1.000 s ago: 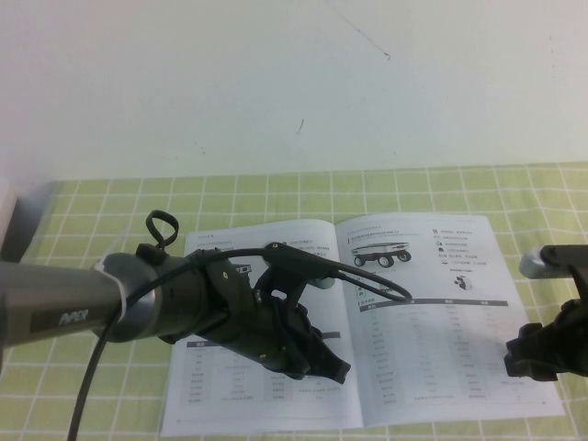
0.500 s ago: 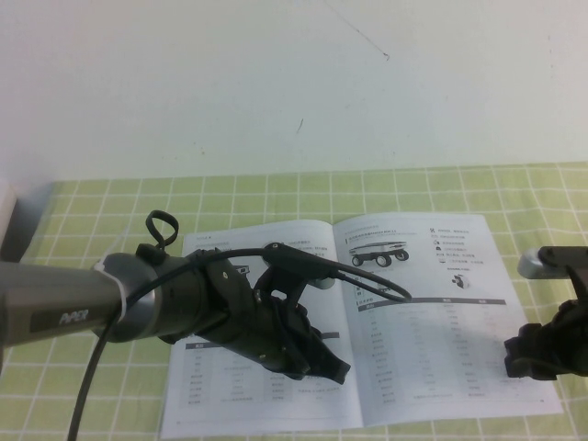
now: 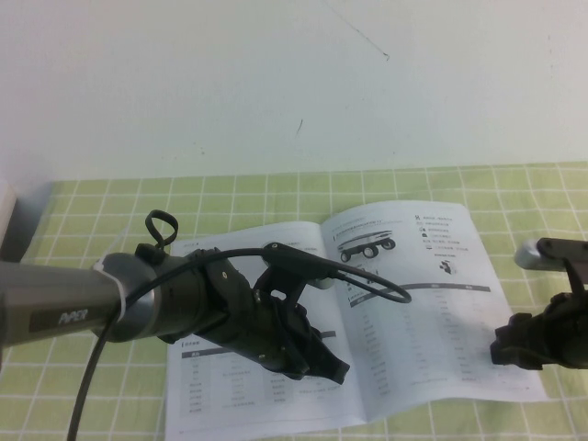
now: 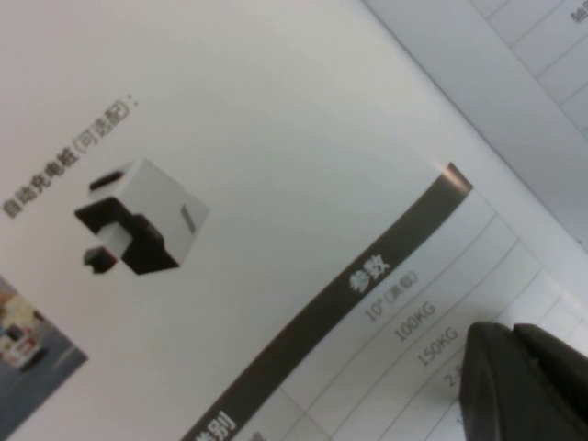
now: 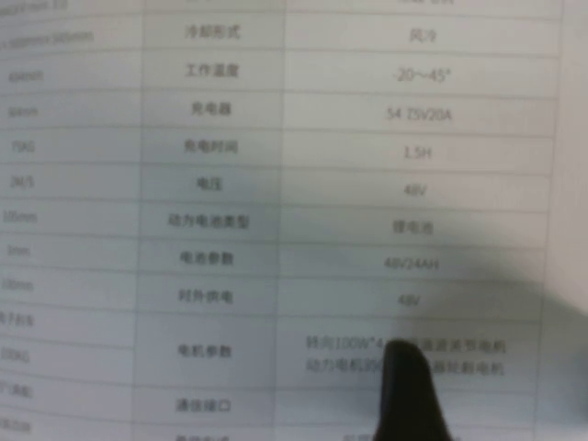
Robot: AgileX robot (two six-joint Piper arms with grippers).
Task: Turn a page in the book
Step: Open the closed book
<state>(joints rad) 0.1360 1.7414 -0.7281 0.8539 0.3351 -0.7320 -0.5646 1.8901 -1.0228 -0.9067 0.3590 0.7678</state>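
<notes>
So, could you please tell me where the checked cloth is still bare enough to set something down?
The green checked tablecloth is bare in a strip between the white wall and the open white booklet. Nearer in it is crowded: the left gripper hangs over the booklet's left page, and the right gripper is at its right edge.

The left gripper (image 3: 317, 360) and its arm fill the lower left of the frame and hang over the book's (image 3: 432, 303) left page, blocking any way in from that side. A black cable (image 3: 367, 276) loops from the arm across the spine. The right gripper (image 3: 514, 344) sits low at the right page's outer edge, at the frame's right. Between the two, the right page lies open from above. The green checked cloth (image 3: 276, 193) beyond the book, across mid-frame, is free.
</notes>
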